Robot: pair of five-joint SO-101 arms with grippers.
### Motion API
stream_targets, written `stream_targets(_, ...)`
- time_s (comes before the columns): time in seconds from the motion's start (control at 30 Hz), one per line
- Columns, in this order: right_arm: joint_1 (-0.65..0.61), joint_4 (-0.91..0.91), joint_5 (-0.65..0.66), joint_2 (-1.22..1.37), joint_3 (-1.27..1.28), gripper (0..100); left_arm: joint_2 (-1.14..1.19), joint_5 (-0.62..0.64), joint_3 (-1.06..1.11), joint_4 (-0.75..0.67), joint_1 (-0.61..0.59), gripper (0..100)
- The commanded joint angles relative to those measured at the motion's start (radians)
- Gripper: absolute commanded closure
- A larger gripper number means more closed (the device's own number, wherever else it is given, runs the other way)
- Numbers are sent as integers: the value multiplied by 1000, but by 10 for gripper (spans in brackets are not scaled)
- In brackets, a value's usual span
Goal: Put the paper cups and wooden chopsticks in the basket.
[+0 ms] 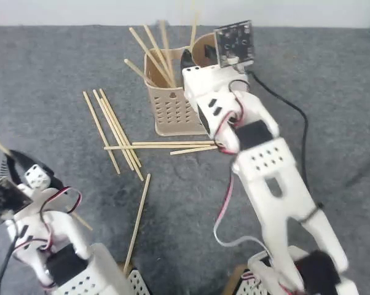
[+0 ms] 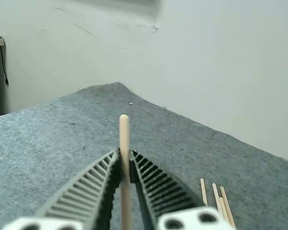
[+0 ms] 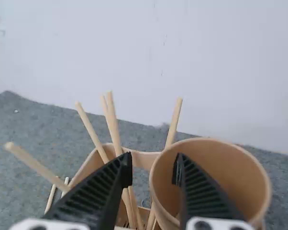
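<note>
A beige perforated basket [image 1: 171, 109] stands at the back middle with several wooden chopsticks [image 1: 154, 54] sticking out of it. A brown paper cup [image 1: 203, 50] sits in the basket's right side. My right gripper [image 3: 152, 168] hangs over it, open, with the near rim of the paper cup [image 3: 216, 163] between its fingers. Chopsticks [image 3: 111, 125] lean in the basket [image 3: 98, 165] beside the cup. At the front left, my left gripper [image 2: 125, 165] is shut on one chopstick [image 2: 124, 136], held off the table [image 1: 2, 147].
Several loose chopsticks [image 1: 116, 130] lie on the grey mat left of the basket. Three more [image 1: 166, 146] lie across in front of it, and one [image 1: 137, 220] lies near the front. Three chopstick tips [image 2: 216, 201] lie beyond the left gripper. A black cable [image 1: 299, 120] runs at the right.
</note>
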Motion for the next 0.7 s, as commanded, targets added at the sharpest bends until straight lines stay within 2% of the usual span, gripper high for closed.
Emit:
stream_targets(0.0,16,163,-20,-206,-64,846,-5,8,-12,-25,0,988)
stream_targets(0.13,38,489,-114,-364,-61,847,-5,3,-22,-78,17,988)
stream_targets(0.3,79,823,-83,-452,28,847,-6,-89,-25,-157,86,988)
stream_targets(0.5,242,908,-68,-495,252,847,-6,-100,-25,-252,158,988)
stream_targets(0.67,311,875,-68,-532,485,848,-6,-100,-19,-446,245,988)
